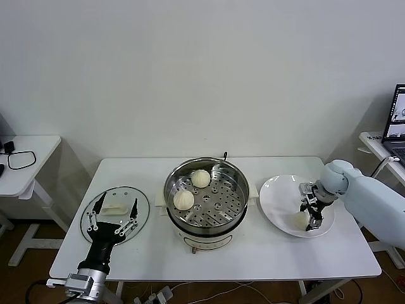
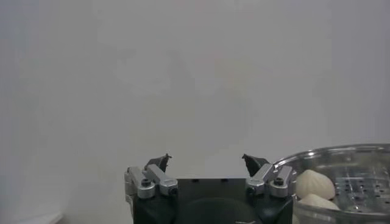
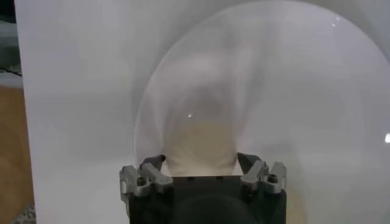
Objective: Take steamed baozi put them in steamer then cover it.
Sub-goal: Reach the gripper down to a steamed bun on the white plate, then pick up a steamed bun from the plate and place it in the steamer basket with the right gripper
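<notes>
Left pincer (image 1: 112, 223) gapes empty over the glass lid (image 1: 115, 214); right pincer (image 1: 312, 220) is closing around a smooth bun (image 1: 301, 220) on the white plate (image 1: 278, 197); the perforated steel steamer (image 1: 206, 193) stands between.

The right arm (image 1: 373, 199) wears a smooth, rounded pale grey-white shell ending in a ball-like wrist. Both end effectors, left (image 1: 114, 221) and right (image 1: 311, 212), have black bodies, silver metal finger links with dark screws, and black fingertips (image 2: 163, 161). The left forearm is black with a silver collar.
</notes>
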You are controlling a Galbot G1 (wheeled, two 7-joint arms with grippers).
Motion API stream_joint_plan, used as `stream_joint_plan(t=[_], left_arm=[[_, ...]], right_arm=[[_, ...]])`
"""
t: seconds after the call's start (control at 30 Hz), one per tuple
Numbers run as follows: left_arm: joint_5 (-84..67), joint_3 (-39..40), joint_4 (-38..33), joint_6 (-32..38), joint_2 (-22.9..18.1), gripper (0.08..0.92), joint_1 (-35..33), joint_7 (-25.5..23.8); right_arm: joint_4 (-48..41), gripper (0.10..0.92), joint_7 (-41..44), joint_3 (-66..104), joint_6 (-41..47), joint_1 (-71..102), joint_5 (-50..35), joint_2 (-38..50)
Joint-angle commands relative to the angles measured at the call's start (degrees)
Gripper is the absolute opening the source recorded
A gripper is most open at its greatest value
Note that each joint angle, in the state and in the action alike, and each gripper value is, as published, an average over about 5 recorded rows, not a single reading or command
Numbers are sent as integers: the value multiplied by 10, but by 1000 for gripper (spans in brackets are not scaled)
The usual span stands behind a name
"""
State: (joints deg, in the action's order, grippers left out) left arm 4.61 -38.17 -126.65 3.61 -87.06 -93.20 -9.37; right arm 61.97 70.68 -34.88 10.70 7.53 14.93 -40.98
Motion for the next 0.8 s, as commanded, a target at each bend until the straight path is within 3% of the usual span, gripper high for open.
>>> stream_joint_plan(t=[0.03, 0.47, 0.8], left_arm=[[0, 0, 0, 0, 0, 823, 0, 0], [1, 3, -6, -2, 2, 823, -3, 0], [1, 1, -9, -2, 4, 823, -5, 0]], right_arm=[[3, 711, -1, 3, 0, 1, -4, 1], [96, 704, 27, -137, 17, -211, -141, 72], [193, 704, 35, -278, -55, -466, -207, 39]])
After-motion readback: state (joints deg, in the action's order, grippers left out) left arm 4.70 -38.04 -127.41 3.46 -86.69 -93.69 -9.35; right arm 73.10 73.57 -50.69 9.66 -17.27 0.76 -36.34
